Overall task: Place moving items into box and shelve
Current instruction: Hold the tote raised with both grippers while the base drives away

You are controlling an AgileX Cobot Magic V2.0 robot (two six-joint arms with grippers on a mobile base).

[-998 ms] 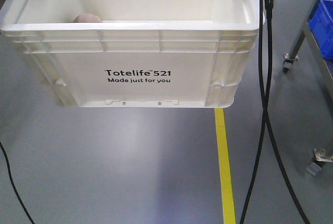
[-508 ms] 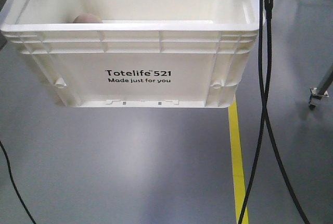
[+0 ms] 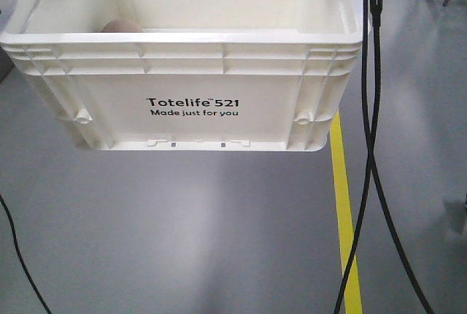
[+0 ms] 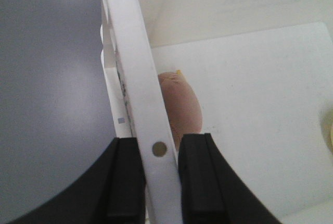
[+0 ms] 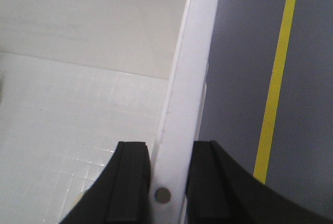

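Front view with both wrist views: transport phase. The large white rectangular plastic crate printed "Totelife 521" [image 3: 117,102] hangs clear of the grey floor [image 3: 182,248], carried by its two side rims. The left tool [image 4: 158,146] is clenched on the left rim, one dark finger outside the wall and one inside. The right tool [image 5: 169,153] grips the right rim the same way.

The pale pink-beige rounded soft toy [image 4: 182,109] lies on the crate bottom against the left wall, just beside the inner finger. In the front view only its top [image 3: 120,26] shows above the near rim. The second toy cannot be identified with certainty in these views.

Change over the last second: the crate has kept the same place in the front view, while the background has slid past it. The yellow floor line [image 3: 343,204] has shifted rightward, and the blue bins and the wheeled frame formerly at the right edge have left the picture. Black cables [image 3: 372,109] hang at the right.

Reading: the mobile base appears to be turning or travelling with the load held steady, so loading is probably over and shelving is under way. No shelf is visible. The main risk is the rim slipping in either grip during the motion.
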